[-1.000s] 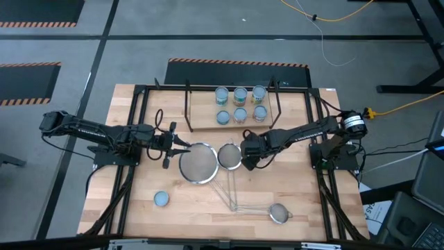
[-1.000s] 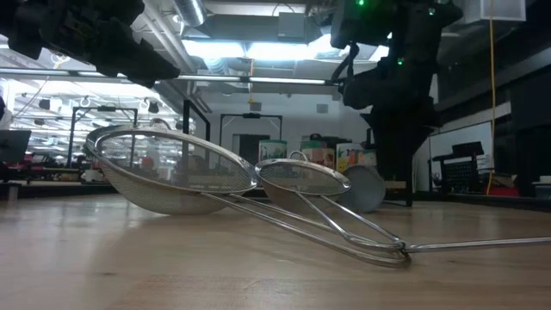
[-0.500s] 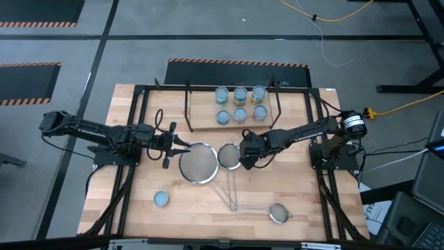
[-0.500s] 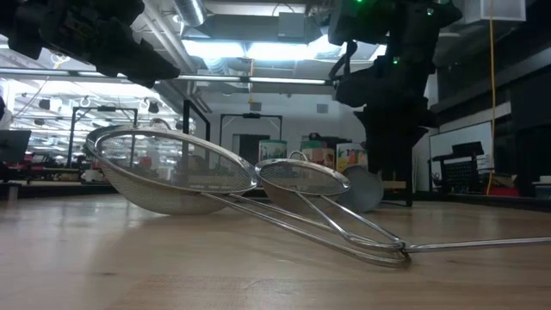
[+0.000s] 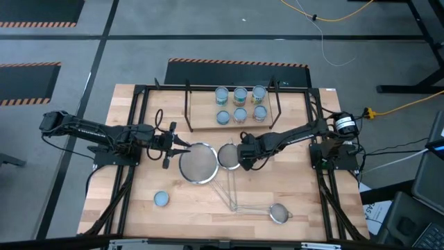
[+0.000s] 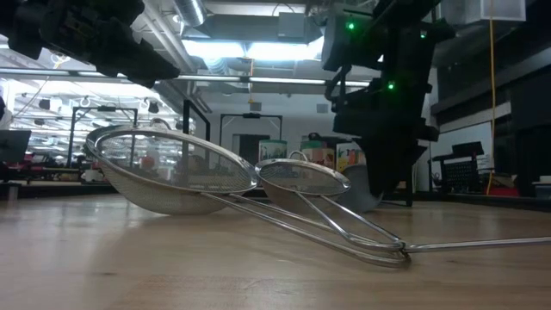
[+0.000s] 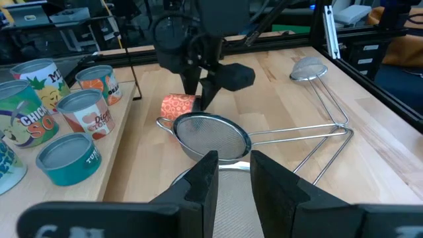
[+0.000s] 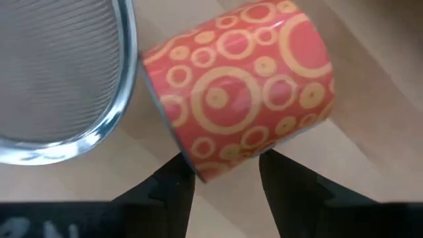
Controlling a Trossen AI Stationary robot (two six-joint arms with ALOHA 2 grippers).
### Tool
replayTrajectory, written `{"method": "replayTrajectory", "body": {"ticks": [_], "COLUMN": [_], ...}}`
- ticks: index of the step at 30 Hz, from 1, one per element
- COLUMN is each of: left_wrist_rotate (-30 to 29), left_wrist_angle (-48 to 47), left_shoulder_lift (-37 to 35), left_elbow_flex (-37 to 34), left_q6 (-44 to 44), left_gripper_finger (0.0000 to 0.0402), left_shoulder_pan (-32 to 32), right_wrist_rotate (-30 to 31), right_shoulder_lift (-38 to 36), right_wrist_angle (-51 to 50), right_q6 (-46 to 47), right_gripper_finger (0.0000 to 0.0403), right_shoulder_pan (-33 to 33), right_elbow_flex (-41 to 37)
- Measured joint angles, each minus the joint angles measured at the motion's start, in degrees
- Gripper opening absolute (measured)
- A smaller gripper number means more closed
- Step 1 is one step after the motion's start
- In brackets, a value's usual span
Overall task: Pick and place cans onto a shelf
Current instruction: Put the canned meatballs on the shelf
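Note:
An orange-red can (image 8: 241, 86) with ring patterns lies on its side on the table beside the medium strainer (image 7: 211, 135). My right gripper (image 8: 225, 175) is open just above and behind it, one finger to each side, not closed on it. The left wrist view shows that right gripper (image 7: 198, 92) hanging over the can (image 7: 177, 106). Several cans (image 5: 240, 104) stand on the shelf (image 5: 201, 123) at the back. One more can (image 5: 161, 199) stands near the front left. My left gripper (image 5: 179, 144) waits by the large strainer, its fingers slightly apart and empty.
Three steel mesh strainers lie mid-table with crossed handles: a large one (image 5: 198, 164), a medium one (image 5: 228, 155) and a small one (image 5: 279, 212). A black frame (image 5: 132, 173) edges the table on both sides.
My right gripper has moved left and lower, closer over the lying can. The left arm, the strainers and the other cans have not moved.

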Motion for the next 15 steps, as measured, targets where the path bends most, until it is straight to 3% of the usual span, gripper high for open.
{"method": "replayTrajectory", "body": {"ticks": [6,15], "left_wrist_rotate": [0.0,0.0], "left_wrist_angle": [0.0,0.0], "left_shoulder_lift": [0.0,0.0], "left_elbow_flex": [0.0,0.0], "left_q6": [0.0,0.0], "left_gripper_finger": [0.0082,0.0082], "left_shoulder_pan": [0.0,0.0], "right_wrist_rotate": [3.5,3.9], "right_shoulder_lift": [0.0,0.0], "right_wrist_angle": [0.4,0.6], "right_q6": [2.5,2.8], "right_gripper_finger": [0.0153,0.0088], "right_shoulder_pan": [0.0,0.0], "right_elbow_flex": [0.0,0.0]}}
